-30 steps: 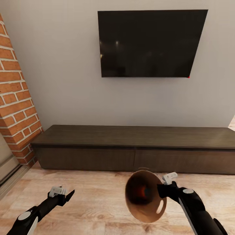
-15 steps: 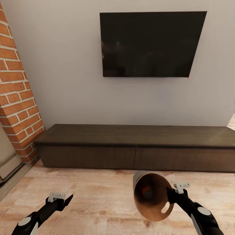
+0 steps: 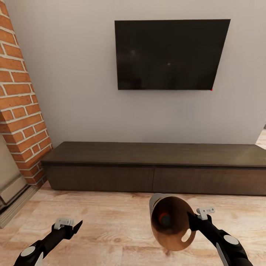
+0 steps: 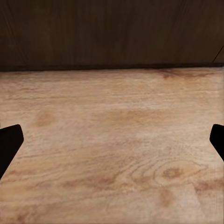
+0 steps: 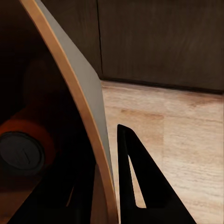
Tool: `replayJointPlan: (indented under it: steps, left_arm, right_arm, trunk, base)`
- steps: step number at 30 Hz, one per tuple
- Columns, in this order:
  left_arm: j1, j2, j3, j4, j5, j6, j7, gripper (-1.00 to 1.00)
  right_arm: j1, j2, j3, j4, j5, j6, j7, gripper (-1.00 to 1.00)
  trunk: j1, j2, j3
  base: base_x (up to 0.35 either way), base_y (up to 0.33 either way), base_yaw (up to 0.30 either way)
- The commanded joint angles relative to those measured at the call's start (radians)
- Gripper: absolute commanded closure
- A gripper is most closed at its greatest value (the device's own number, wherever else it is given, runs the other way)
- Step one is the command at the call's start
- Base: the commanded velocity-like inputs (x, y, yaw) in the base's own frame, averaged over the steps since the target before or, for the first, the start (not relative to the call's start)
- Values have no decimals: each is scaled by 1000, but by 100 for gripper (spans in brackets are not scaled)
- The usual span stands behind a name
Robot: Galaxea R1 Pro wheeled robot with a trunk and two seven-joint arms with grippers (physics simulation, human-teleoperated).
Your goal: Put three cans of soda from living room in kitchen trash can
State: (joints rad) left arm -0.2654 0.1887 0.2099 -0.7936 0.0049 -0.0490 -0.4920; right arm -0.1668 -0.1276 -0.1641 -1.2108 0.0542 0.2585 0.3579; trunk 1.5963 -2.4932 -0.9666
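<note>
While both arms reach forward low over the plank floor [image 3: 111, 229], the right arm angles inward from the lower right of the head view, and its right gripper [image 3: 192, 221] is clamped on the rim of the trash can [image 3: 170, 228]. That round bin is held tipped on its side above the floor, its coppery-brown mouth turned back toward the robot and an oval handle cut-out near its lower rim. Inside it lies an orange soda can [image 3: 163, 219] with a grey top; the right wrist view shows the same can [image 5: 25, 144] deep in the dark interior, with one black finger [image 5: 140, 182] pressed against the pale grey outer wall [image 5: 86, 98] of the bin.

Stretched out on the other side, the left arm points ahead and slightly inward, well apart from the bin. The left gripper [image 3: 70, 226] holds nothing, and in the left wrist view its fingertips [image 4: 9, 142] stand wide apart over bare wood.

Ahead, a long dark low cabinet [image 3: 155, 168] runs along the pale wall beneath a black wall TV [image 3: 170, 54]. A red brick column [image 3: 18, 107] stands at the left.
</note>
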Motion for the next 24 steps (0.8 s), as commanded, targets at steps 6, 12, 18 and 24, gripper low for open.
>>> replayJointPlan:
  steps: [6, 12, 18, 24]
  left_arm:
    - [0, 0, -1, 0, -3, 0, 2, -100]
    - [0, 0, -3, 1, -5, 0, 3, -100]
    - [0, 0, -4, 2, -1, -1, 1, -100]
    - [0, -1, -4, 2, 0, -2, 1, -100]
  right_arm:
    - [0, 3, 0, -1, -22, 1, 2, 100]
    - [0, 3, 0, 6, -31, 0, 3, 100]
    - [0, 5, 1, 22, -31, -1, 1, 100]
    - [0, 5, 1, 29, -31, -1, 1, 100]
  trunk:
    - [-23, 42, 19]
    - [-46, 84, 38]
    - [-46, 84, 38]
    - [-46, 84, 38]
  base:
    - [0, 0, 0]
    - [0, 0, 10]
    - [0, 0, 176]
    - [0, 0, 241]
